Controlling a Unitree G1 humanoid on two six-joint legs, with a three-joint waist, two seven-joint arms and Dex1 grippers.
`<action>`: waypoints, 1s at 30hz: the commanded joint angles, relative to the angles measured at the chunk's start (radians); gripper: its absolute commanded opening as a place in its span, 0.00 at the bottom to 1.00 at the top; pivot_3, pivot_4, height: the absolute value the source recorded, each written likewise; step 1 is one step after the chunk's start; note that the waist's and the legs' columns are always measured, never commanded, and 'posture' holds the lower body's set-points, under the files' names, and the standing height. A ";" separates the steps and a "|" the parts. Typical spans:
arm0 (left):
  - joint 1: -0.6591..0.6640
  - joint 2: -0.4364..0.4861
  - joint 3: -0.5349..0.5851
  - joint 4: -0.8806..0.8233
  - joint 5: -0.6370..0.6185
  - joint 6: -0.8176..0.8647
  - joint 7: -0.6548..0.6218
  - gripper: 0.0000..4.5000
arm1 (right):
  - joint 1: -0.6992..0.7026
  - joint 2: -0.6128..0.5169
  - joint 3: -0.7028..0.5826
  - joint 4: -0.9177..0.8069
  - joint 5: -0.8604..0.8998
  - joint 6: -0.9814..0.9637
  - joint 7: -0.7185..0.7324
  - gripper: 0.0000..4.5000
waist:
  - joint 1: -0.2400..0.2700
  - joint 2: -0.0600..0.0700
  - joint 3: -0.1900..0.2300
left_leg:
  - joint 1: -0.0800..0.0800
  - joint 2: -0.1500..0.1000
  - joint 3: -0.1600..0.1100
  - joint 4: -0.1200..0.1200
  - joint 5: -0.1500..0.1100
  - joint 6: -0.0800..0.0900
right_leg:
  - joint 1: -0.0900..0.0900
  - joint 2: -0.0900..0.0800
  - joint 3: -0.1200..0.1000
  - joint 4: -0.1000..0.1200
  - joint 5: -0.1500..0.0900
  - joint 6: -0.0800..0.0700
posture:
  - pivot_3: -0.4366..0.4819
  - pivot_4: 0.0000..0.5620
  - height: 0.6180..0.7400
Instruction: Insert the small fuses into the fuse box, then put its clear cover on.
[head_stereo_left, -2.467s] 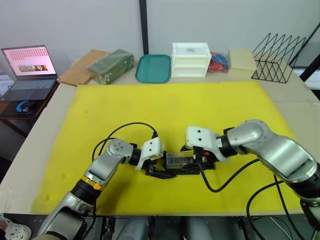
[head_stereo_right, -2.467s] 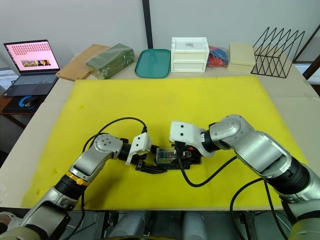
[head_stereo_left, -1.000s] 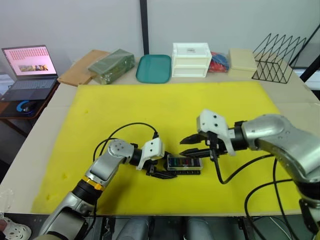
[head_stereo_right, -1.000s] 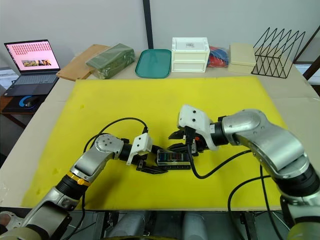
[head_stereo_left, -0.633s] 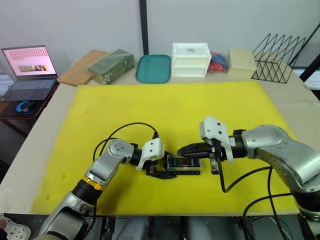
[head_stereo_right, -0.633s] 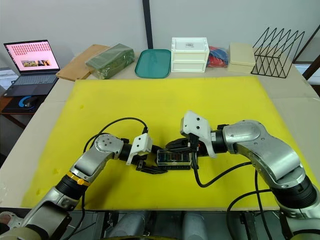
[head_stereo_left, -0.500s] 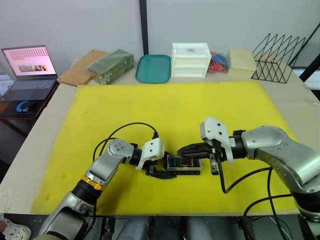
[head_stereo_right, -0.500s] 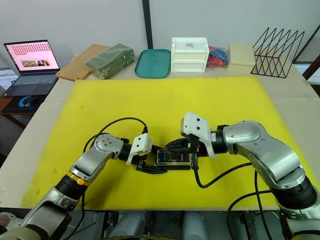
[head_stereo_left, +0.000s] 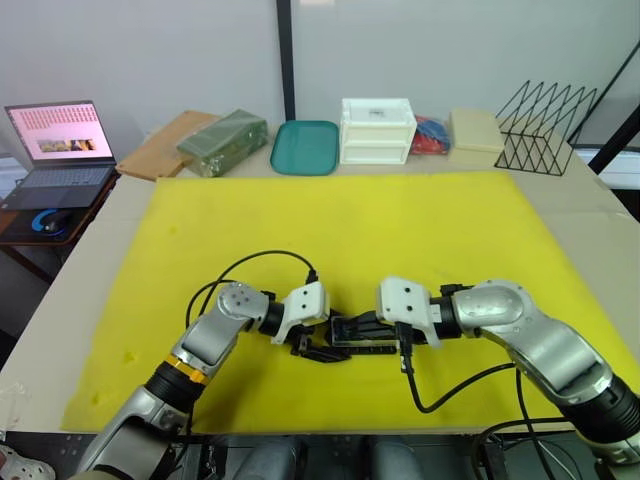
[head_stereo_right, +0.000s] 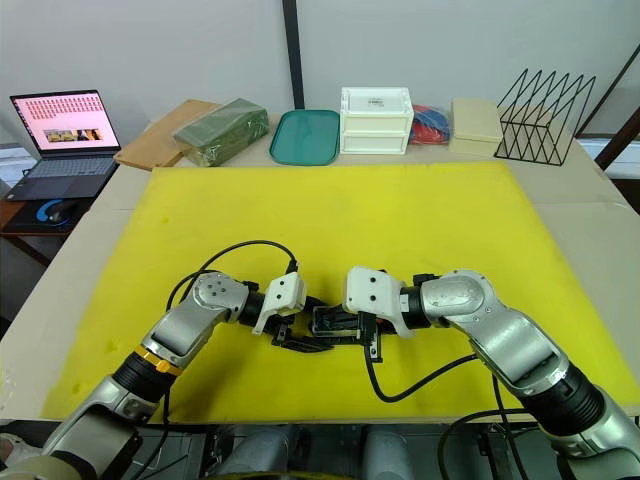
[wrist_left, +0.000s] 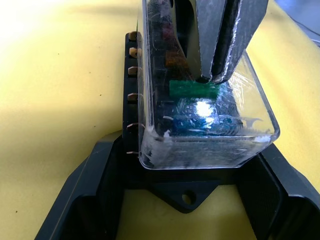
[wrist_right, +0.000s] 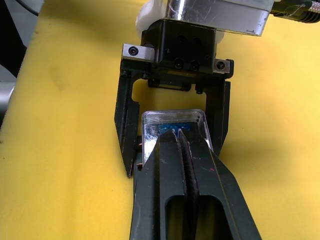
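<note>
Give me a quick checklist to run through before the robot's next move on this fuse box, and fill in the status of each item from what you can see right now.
1. Clear cover sits over the fuse box: ok.
2. Cover fully seated all round: cannot tell; the far end is hidden behind the right gripper.
3. Small fuses are under the cover: ok, green and blue ones show through it; a full count cannot be made.
4. Left gripper straddles the near end of the box, fingers open on either side: ok.
5. Right gripper is shut, its tips resting on top of the cover: ok.
6. Box lies flat on the yellow mat: ok.
</note>
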 joint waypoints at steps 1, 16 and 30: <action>0.021 0.012 -0.033 -0.031 -0.005 0.004 -0.031 0.61 | 0.043 -0.026 0.057 0.082 -0.064 0.066 0.005 0.01 | 0.000 0.000 0.000 | 0.000 0.000 0.000 0.000 0.000 0.000 | 0.000 0.000 0.000 0.000 0.000 0.000 | 0.48 0.27 1.00; 0.090 0.162 0.045 -0.253 -0.041 0.061 -0.012 1.00 | -0.042 -0.105 -0.241 -0.091 0.219 0.235 0.075 0.43 | -0.003 0.002 0.004 | -0.007 0.000 0.000 0.000 0.000 0.000 | -0.007 0.000 0.000 0.000 0.000 0.000 | 0.48 0.27 1.00; 0.344 0.539 0.646 -0.695 -0.425 0.430 0.064 1.00 | 0.210 -0.407 -0.612 -0.039 0.200 0.139 0.259 1.00 | 0.002 0.006 0.023 | -0.007 0.001 0.001 0.000 0.000 0.001 | -0.007 -0.001 0.000 0.000 0.000 0.000 | 0.48 0.27 1.00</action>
